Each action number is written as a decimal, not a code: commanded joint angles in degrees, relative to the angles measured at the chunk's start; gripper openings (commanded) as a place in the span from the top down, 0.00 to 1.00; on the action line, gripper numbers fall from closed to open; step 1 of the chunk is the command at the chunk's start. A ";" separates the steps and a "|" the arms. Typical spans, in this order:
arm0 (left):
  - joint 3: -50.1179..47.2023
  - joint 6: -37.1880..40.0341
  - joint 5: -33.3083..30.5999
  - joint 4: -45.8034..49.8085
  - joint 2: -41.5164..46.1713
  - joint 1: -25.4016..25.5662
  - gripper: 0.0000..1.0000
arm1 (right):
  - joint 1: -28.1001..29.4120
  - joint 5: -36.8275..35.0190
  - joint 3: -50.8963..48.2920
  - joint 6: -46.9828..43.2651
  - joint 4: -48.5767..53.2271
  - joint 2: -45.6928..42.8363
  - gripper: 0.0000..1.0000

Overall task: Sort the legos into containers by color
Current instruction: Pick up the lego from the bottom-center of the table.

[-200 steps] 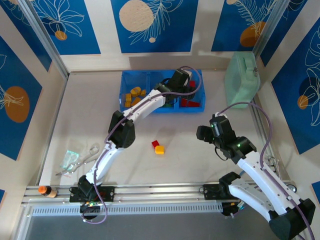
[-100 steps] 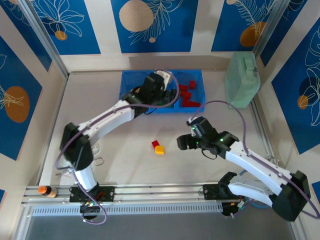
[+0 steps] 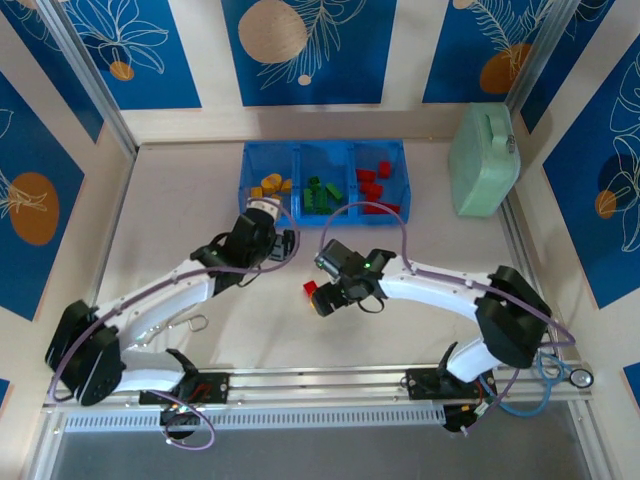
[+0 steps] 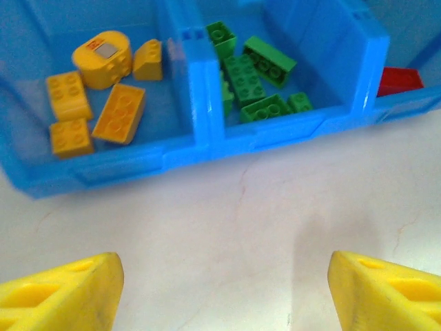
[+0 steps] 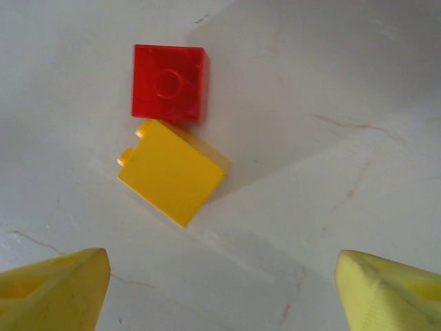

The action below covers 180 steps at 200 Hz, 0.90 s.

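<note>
A red brick and a yellow brick are seen touching on the table, between the tray and the near edge. They are found just beyond the tips of the right gripper, which is spread wide and empty. The left gripper, likewise spread and empty, is held before the tray's near wall. The tray is set by the far edge, with yellow bricks, green bricks and red bricks kept in separate compartments.

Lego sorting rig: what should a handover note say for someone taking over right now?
Left gripper: jaws open, empty, facing the tray.
Right gripper: jaws open, empty, above the two loose bricks.
Done: yellow bricks in the left compartment, green bricks in the middle, red bricks in the right.
Left: red brick and yellow brick, close together on the table.
</note>
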<state>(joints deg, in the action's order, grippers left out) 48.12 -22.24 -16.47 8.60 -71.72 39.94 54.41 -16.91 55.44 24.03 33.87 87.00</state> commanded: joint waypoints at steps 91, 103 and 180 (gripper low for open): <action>-17.41 -9.45 -7.95 5.91 21.65 -2.94 0.26 | 2.21 -0.45 10.00 3.64 1.07 16.18 0.31; -18.29 -9.49 -8.12 6.12 22.78 -3.13 0.26 | 2.48 -0.70 10.92 3.90 1.82 17.09 0.39; -20.72 -9.31 -9.02 7.97 26.34 -3.83 0.27 | 3.10 -6.23 17.30 3.70 10.39 15.06 0.61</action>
<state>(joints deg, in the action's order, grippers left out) 28.34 -31.22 -24.10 14.66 -46.78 36.77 57.43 -20.01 69.10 27.92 38.96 104.14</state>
